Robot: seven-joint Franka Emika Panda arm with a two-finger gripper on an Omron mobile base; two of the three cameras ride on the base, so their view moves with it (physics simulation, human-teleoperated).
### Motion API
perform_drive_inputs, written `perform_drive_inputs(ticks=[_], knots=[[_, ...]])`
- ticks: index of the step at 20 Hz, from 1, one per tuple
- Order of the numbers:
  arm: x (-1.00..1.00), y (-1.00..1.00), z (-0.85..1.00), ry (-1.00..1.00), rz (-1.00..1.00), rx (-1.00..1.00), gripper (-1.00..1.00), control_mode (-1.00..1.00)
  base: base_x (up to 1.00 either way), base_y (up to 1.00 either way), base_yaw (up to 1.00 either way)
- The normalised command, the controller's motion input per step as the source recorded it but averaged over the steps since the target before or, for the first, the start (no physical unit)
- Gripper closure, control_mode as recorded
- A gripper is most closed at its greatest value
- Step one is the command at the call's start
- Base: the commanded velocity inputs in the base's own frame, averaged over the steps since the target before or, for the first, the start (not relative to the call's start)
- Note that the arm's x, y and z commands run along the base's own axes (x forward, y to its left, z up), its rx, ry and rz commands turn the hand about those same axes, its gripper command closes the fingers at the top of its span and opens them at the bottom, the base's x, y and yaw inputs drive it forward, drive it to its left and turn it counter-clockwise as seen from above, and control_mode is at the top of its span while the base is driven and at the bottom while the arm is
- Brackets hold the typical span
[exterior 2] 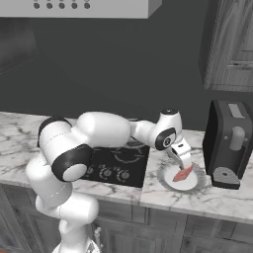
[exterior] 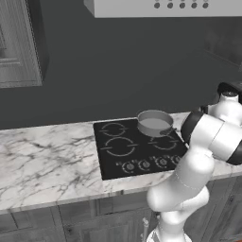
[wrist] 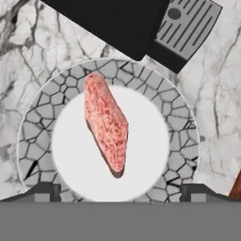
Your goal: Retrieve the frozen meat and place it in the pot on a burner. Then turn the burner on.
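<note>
Overhead, white-veined marble counter (exterior: 42,160) against dark wall; black cooktop (exterior: 137,149) inset, range hood (exterior: 165,7) above. Pot (exterior: 154,123) on rear burner, stub handle pointing right. Frozen meat (wrist: 106,124) lying on white plate (wrist: 155,141) with mosaic rim, beside black coffee machine (exterior 2: 228,143). Tool (exterior 2: 182,160) poised just over meat, jaws spread wide, gripping nothing. Coffee machine cropped in hand view; cooktop half hidden behind arm.

You had a marbled white counter (exterior 2: 217,200) carrying everything. Directly below your pincer (exterior 2: 184,165) a round plate (exterior 2: 197,184) with a mosaic rim sat on it. Just beyond the plate stood a black coffee machine (exterior 2: 228,143). On the pincer's other side lay the black cooktop (exterior: 137,149).
</note>
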Motion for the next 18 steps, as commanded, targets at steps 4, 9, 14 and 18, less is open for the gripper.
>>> perform_drive_inputs(ticks=[4, 9, 14, 18], knots=[[0.0, -0.18, -0.29, 0.0, 0.0, 0.0, -1.0, -1.0, 0.0, 0.0, 0.0], [0.03, -0.13, -0.22, 0.0, 0.0, 0.0, -1.0, -1.0, 0.0, 0.0, 0.0], [0.11, -0.02, -0.15, 0.0, 0.02, 0.0, -1.0, -1.0, 0.0, 0.0, 0.0], [0.12, -0.01, -0.19, 0.0, 0.02, 0.0, -1.0, -1.0, 0.0, 0.0, 0.0]])
